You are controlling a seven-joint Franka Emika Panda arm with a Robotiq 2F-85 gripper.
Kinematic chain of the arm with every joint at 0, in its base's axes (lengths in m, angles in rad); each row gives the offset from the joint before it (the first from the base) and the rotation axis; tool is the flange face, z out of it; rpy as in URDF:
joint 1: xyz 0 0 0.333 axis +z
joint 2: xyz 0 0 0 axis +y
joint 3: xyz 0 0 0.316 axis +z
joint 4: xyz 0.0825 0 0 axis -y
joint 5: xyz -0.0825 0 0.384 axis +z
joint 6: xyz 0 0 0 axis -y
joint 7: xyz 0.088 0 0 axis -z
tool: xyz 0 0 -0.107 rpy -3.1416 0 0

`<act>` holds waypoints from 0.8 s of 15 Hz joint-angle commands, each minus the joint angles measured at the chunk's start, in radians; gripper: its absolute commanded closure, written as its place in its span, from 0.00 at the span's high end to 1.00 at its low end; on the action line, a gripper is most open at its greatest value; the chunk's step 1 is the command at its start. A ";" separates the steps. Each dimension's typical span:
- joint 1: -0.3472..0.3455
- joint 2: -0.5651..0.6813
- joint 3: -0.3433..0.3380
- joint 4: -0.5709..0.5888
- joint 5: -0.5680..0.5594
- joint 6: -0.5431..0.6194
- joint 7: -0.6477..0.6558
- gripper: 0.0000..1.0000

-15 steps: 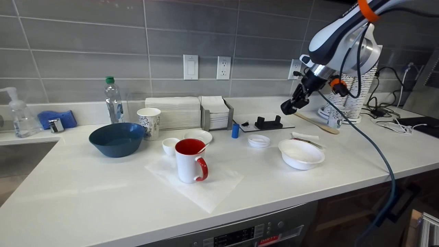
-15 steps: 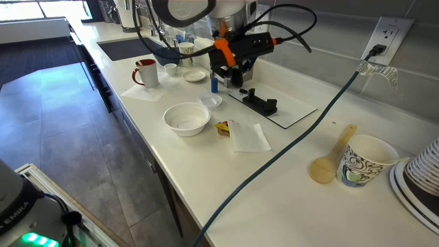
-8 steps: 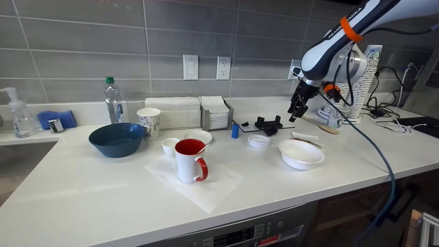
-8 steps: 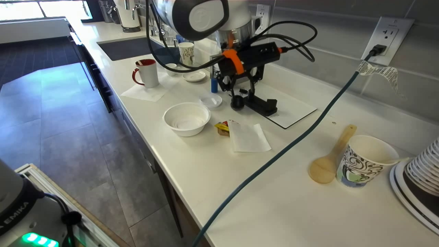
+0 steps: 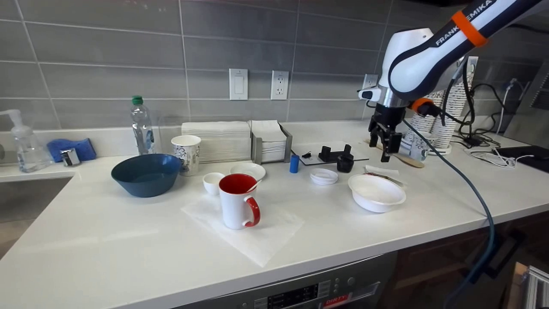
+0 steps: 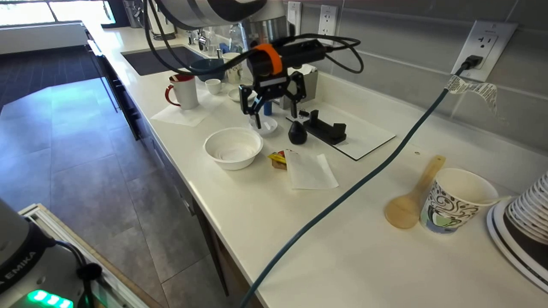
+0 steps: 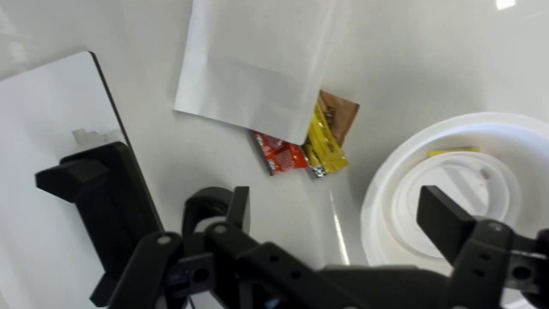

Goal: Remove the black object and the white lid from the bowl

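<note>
The 2nd step, the taking out of the white lid (image 7: 467,184), is judged to be in hand. Nearest the front edge of the counter (image 5: 107,240), the white bowl (image 5: 377,205) is seen with the lid lying in it. Behind and above, the gripper (image 6: 276,119) is held well clear of the counter, its 2 fingers (image 7: 441,219) spread wide with nothing gripped. The black object (image 5: 345,164) is found farther toward the back edge, outside the bowl, so its removal is judged to be done. For the next move, the gripper should be centred over the bowl, lowered inside the rim and brought together on the lid; as the lid seems thin and low, a slip or a dragged bowl may be feared.

The lid is shown clearly only in the wrist view: round, white, about flat, narrower than the bowl, with a ridge around its middle and a small brown mark. A yellow strip (image 7: 453,151) is seen at its edge. Farther back than 3 small packets (image 7: 326,143), the black object (image 6: 297,132) is shown in an exterior view as a rounded lump, narrower at the top, just beside the black stand (image 6: 323,128); whether the stand is touched cannot be told.
</note>
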 commanded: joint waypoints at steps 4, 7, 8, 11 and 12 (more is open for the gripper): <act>-0.021 -0.065 0.109 -0.082 -0.025 -0.060 -0.049 1.00; -0.020 -0.049 0.129 -0.105 -0.013 -0.047 -0.084 1.00; -0.020 -0.046 0.133 -0.111 -0.009 -0.046 -0.095 1.00; -0.023 -0.044 0.140 -0.128 -0.013 -0.043 -0.103 1.00; -0.023 -0.044 0.140 -0.132 -0.010 -0.041 -0.109 1.00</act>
